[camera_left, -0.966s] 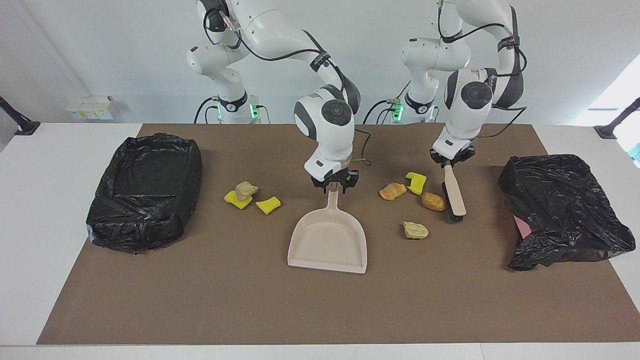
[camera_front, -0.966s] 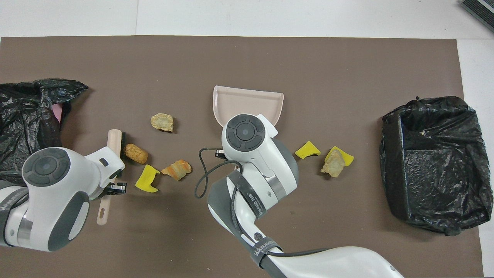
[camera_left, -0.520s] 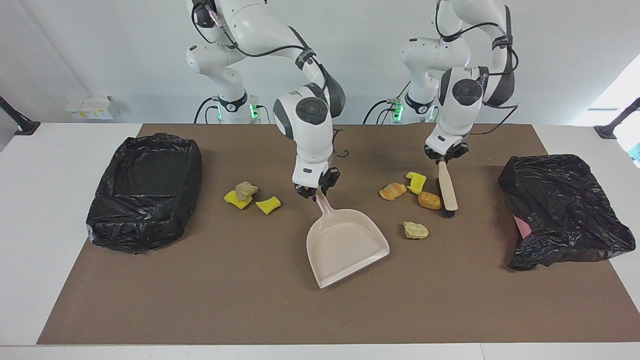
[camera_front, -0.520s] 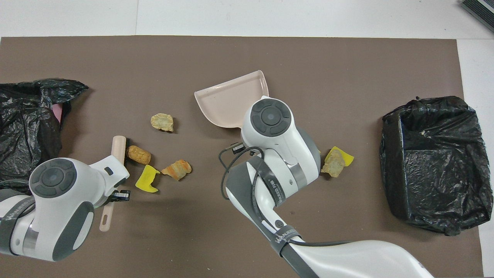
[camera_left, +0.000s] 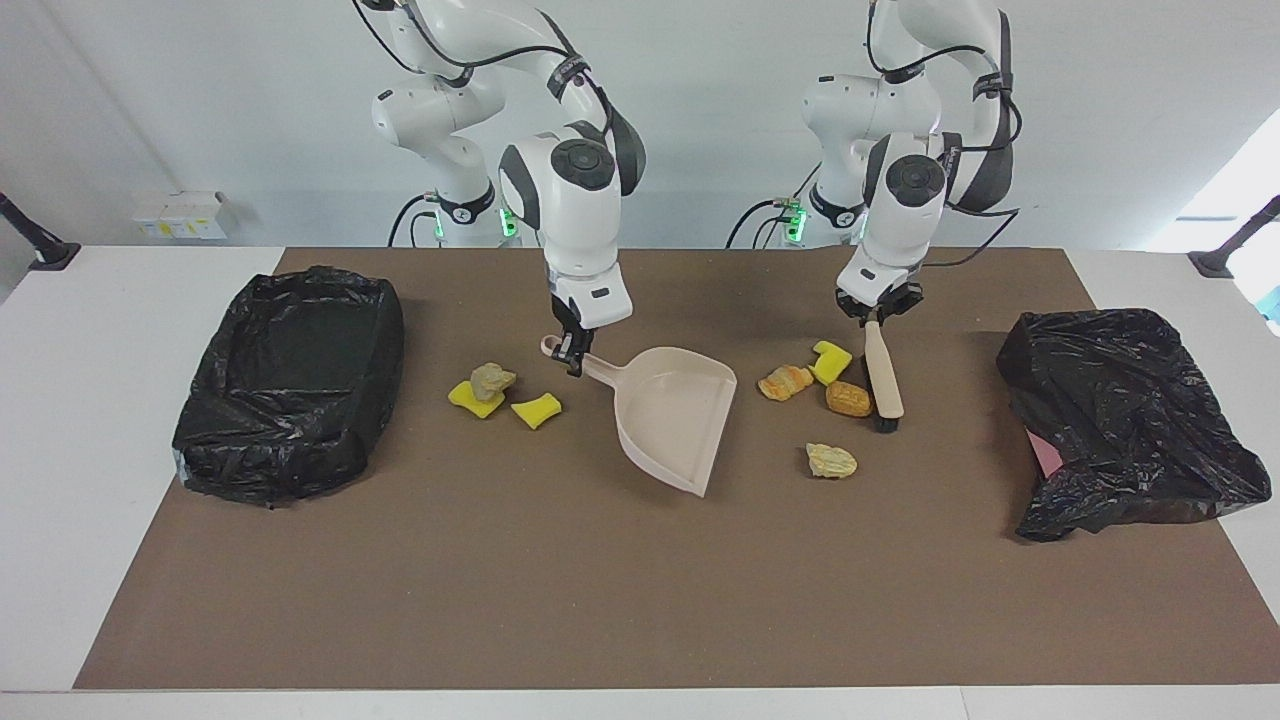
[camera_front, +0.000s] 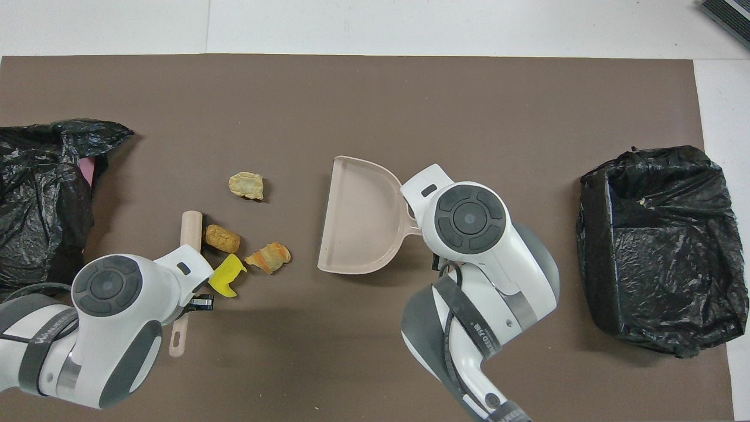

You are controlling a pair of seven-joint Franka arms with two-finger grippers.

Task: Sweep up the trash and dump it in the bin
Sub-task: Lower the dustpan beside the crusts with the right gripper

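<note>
My right gripper (camera_left: 568, 352) is shut on the handle of the beige dustpan (camera_left: 672, 415), whose open mouth faces the left arm's end of the table (camera_front: 358, 223). My left gripper (camera_left: 873, 315) is shut on the wooden brush (camera_left: 883, 378), whose bristles touch a brown chunk (camera_left: 848, 399). Beside the chunk lie a yellow wedge (camera_left: 830, 362), an orange-brown chunk (camera_left: 786, 382) and, farther from the robots, a tan lump (camera_left: 831, 460). Two yellow wedges (camera_left: 537, 409) and a tan lump (camera_left: 492, 378) lie between the dustpan handle and the bin; the right arm hides them in the overhead view.
A bin lined with a black bag (camera_left: 290, 380) stands at the right arm's end of the table (camera_front: 656, 246). A crumpled black bag (camera_left: 1130, 420) with something pink under it lies at the left arm's end. A brown mat (camera_left: 640, 600) covers the table.
The right gripper has swung the dustpan round, its mouth turning from away from the robots to the left arm's end. The left gripper's brush has nudged the brown chunk toward the yellow wedge.
</note>
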